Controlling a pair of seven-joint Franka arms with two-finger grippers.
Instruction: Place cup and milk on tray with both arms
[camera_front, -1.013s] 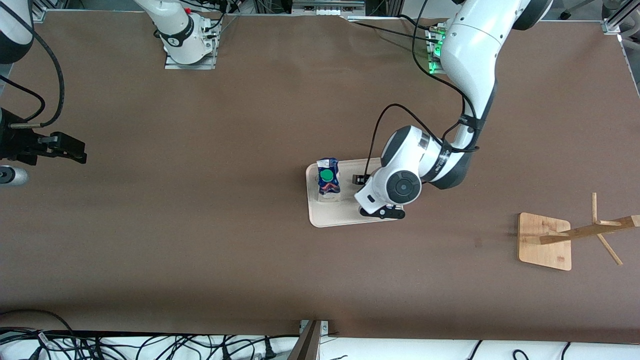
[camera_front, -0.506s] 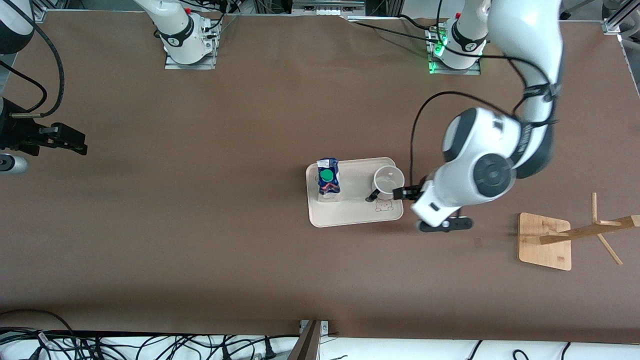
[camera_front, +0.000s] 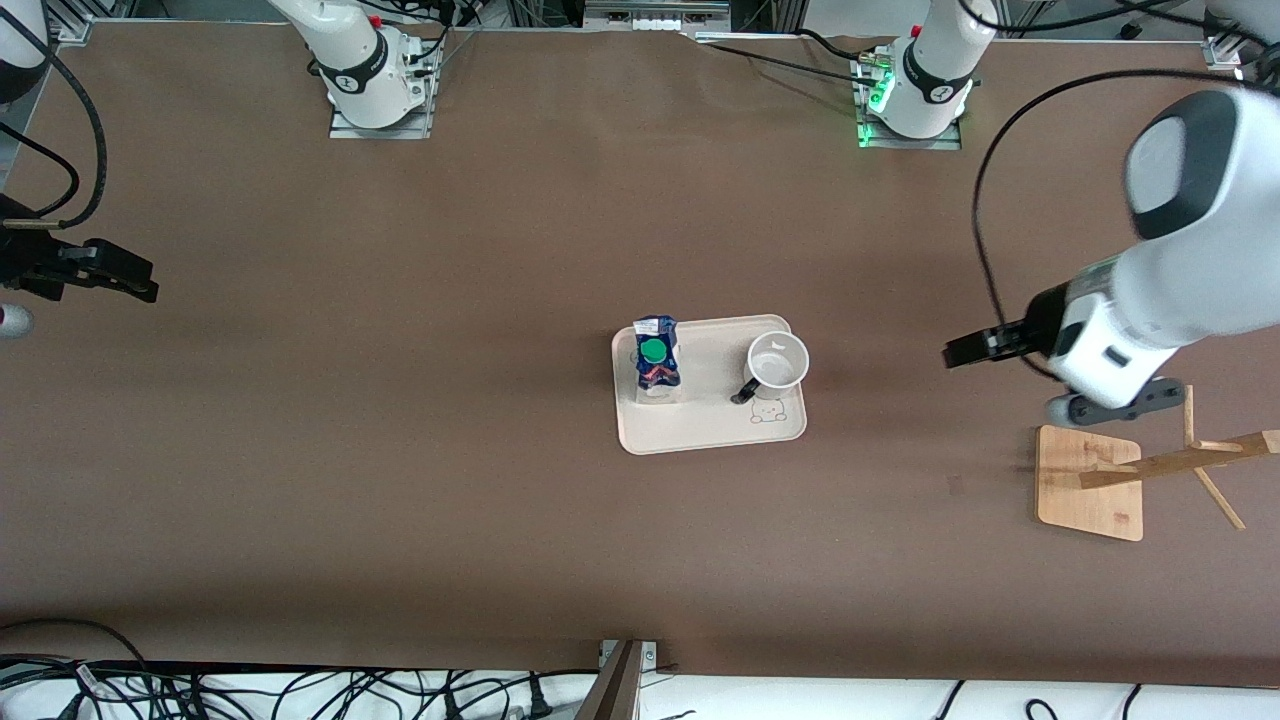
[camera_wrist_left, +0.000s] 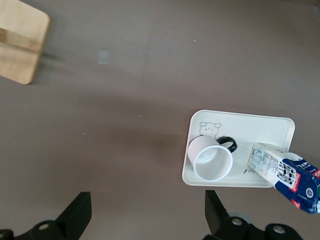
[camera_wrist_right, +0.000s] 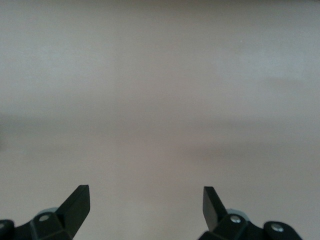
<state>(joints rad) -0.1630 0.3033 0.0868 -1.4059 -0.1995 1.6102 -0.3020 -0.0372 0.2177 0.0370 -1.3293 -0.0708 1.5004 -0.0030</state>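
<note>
The cream tray (camera_front: 700, 432) lies mid-table. The milk carton (camera_front: 656, 362) with its green cap stands on the tray's end toward the right arm. The white cup (camera_front: 777, 362) stands upright on the tray's other end, its black handle aslant toward the carton's end and the front edge. In the left wrist view the tray (camera_wrist_left: 240, 119), cup (camera_wrist_left: 210, 158) and milk (camera_wrist_left: 285, 175) all show. My left gripper (camera_front: 958, 352) is open and empty, up over bare table between the tray and the wooden rack base. My right gripper (camera_front: 135, 284) is open and empty over the table's edge at the right arm's end.
A wooden rack base (camera_front: 1090, 482) with a slanted peg post (camera_front: 1180, 462) stands near the left arm's end; it also shows in the left wrist view (camera_wrist_left: 22, 47). Cables lie along the front edge (camera_front: 300, 690). The right wrist view shows only bare brown table (camera_wrist_right: 160, 100).
My left gripper has let go of the cup on the tray and drawn away toward the left arm's end, rising. The right gripper shifted slightly outward.
</note>
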